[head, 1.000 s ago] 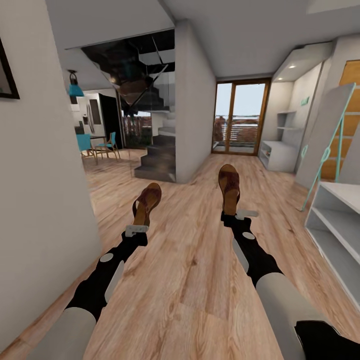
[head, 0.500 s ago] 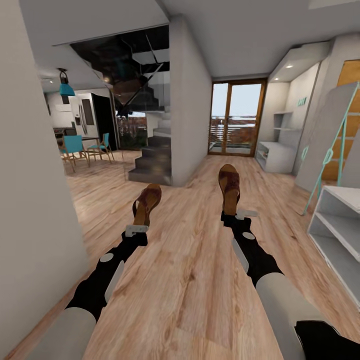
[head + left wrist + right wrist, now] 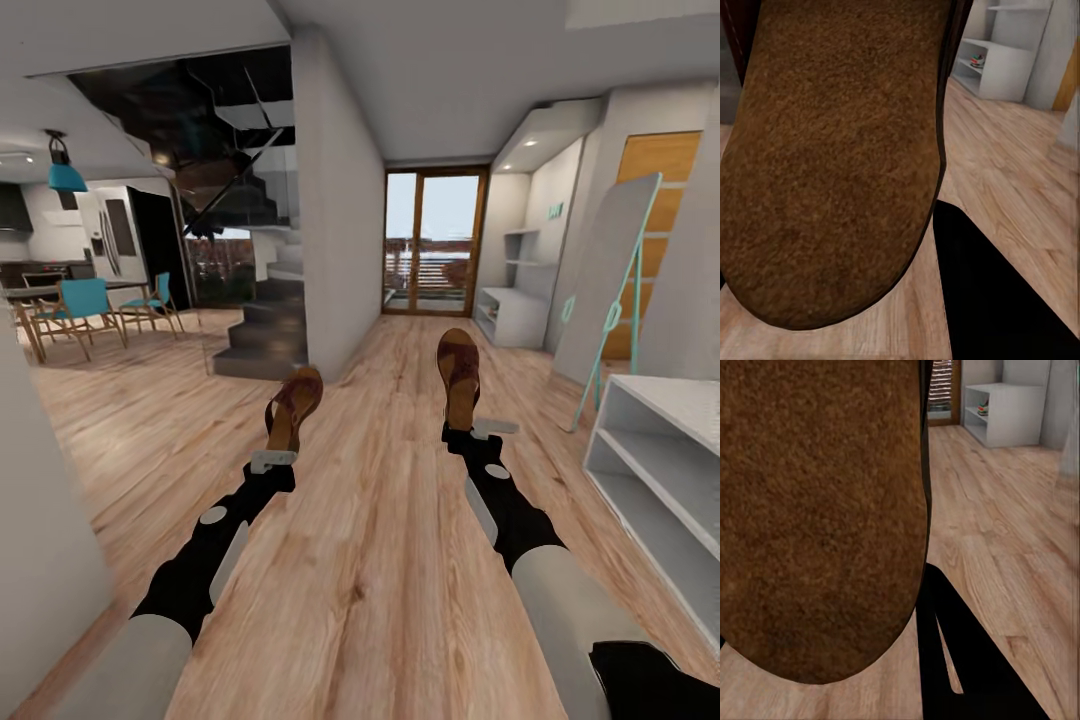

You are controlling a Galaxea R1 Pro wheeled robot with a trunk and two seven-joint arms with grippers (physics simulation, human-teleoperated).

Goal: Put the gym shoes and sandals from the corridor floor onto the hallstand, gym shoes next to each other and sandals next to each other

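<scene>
Your view has swung right since a second ago: the hallstand point(image 3: 655, 470) now shows more of its shelves at the right. Your left gripper point(image 3: 272, 459) is closed on one sandal point(image 3: 294, 405), your right gripper point(image 3: 482, 431) on the other sandal point(image 3: 459, 372), both held above the corridor floor point(image 3: 380, 560), left of the hallstand.

sandals point(image 3: 293, 405) side by side, hallstand point(image 3: 650, 480) right

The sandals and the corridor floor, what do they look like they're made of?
The sandals look like brown leather or suede: their insoles show a matte, fuzzy grain. The corridor floor looks like light wood-plank laminate, with visible grain, knots and plank seams and a soft sheen.
</scene>
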